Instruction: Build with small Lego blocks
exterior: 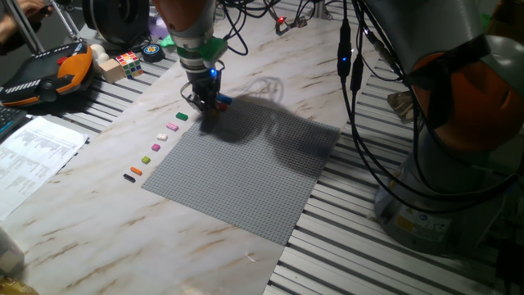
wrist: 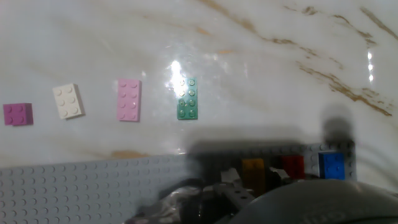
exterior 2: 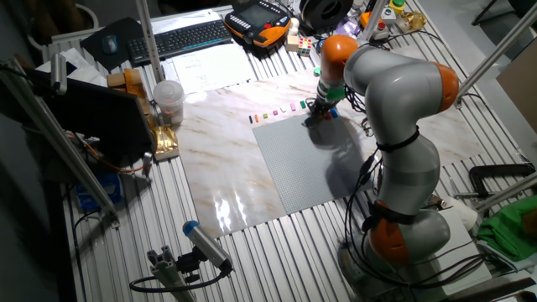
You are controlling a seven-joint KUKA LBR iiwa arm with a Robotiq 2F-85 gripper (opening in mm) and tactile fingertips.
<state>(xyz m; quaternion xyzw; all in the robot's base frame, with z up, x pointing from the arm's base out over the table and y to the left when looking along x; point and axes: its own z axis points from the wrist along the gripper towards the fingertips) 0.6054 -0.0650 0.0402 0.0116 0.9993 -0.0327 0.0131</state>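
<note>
Marble-patterned tabletop point(exterior: 123, 221) carried a large grey studded baseplate point(exterior: 246, 168), with slatted metal surrounds and workshop clutter beyond, including a Rubik's cube point(exterior: 127, 61) at the far edge.

The gripper point(exterior: 205, 105) was low over the baseplate's far corner. Whether its fingers were spread or closed on a brick could not be determined; the hand view showed only dark, blurred metal at the bottom of frame.

Loose blocks lay in a row on the marble just beside the baseplate edge: green block point(wrist: 186, 98), pink block point(wrist: 129, 99), white block point(wrist: 67, 101) and purple block point(wrist: 17, 114), all apart from one another. On the baseplate corner sat an orange-yellow block point(wrist: 253, 168), a red block point(wrist: 293, 165) and a blue block point(wrist: 333, 165), side by side.

Risks, as judged: a misaligned press could leave a brick unseated on the studs; a lateral move at this height could knock the three placed bricks or shift the baseplate.

Further blocks down the row were too small to identify reliably from the fixed views.
</note>
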